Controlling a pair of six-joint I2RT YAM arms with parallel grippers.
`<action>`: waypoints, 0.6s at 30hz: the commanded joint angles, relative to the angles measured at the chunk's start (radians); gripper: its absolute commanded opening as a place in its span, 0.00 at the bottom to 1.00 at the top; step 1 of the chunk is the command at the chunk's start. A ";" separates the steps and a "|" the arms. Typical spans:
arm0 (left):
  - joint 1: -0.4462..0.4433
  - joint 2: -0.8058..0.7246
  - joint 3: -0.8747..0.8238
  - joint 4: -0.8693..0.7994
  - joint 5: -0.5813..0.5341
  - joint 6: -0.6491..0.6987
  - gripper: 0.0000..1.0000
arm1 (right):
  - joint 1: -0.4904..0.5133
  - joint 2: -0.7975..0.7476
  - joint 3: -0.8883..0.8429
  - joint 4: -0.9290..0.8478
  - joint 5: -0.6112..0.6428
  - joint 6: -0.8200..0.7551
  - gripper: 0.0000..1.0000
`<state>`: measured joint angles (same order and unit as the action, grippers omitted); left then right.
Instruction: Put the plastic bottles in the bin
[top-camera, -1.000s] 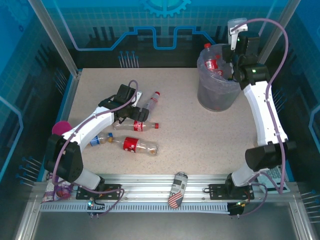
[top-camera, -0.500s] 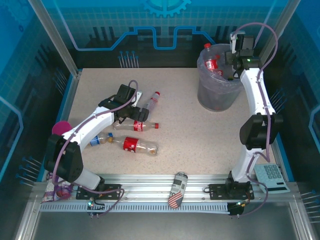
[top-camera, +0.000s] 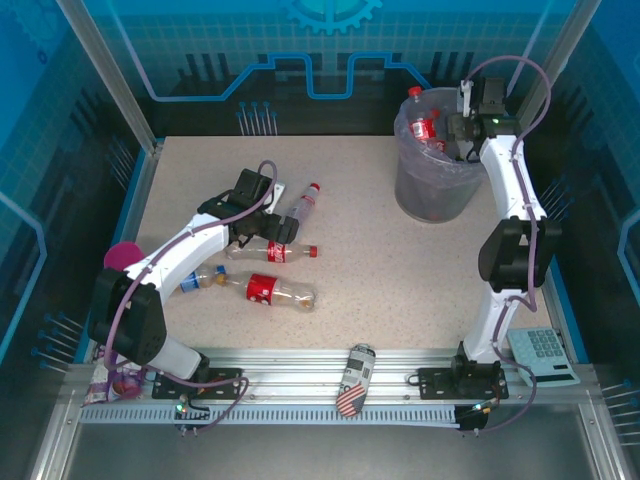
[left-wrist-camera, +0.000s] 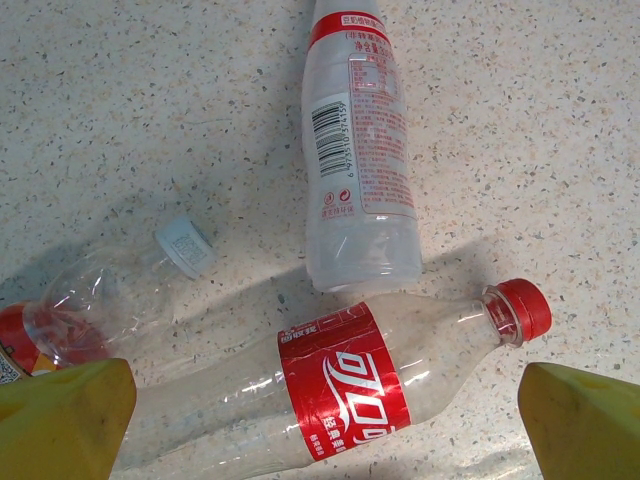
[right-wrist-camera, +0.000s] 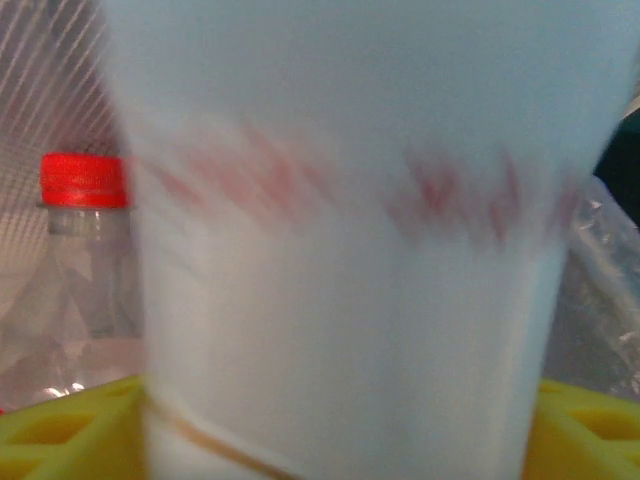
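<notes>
Now that the right arm (top-camera: 512, 195) has drawn upright and carried the right gripper (top-camera: 465, 115) over the bin (top-camera: 432, 195), a pale bottle (right-wrist-camera: 350, 250) blurs between its jaws, so you cannot tell whether it is grasped or falling. The top view places that wrist above the rim; the left wrist view shows the left gripper (left-wrist-camera: 325, 420) with jaws released astride a red-labelled bottle (left-wrist-camera: 345, 390) on the tabletop (top-camera: 380, 270).

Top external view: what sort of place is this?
Probably a robot test cell in a lab: blue printed walls enclose a speckled table, and an aluminium rail carries the left arm and right arm.
</notes>
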<state>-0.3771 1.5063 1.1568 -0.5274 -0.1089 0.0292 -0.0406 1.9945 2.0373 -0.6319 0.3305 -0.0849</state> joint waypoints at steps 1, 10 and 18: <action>-0.008 -0.021 0.034 -0.026 -0.006 0.017 0.99 | -0.015 0.020 0.026 -0.027 -0.017 0.008 0.85; -0.008 -0.025 0.033 -0.026 -0.007 0.017 0.99 | -0.014 0.023 0.064 -0.055 -0.025 0.006 0.94; -0.008 -0.020 0.032 -0.026 -0.008 0.018 0.99 | -0.004 0.005 0.145 -0.136 -0.053 0.004 0.99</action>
<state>-0.3771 1.5063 1.1568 -0.5274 -0.1089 0.0292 -0.0406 2.0037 2.1204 -0.7109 0.3016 -0.0818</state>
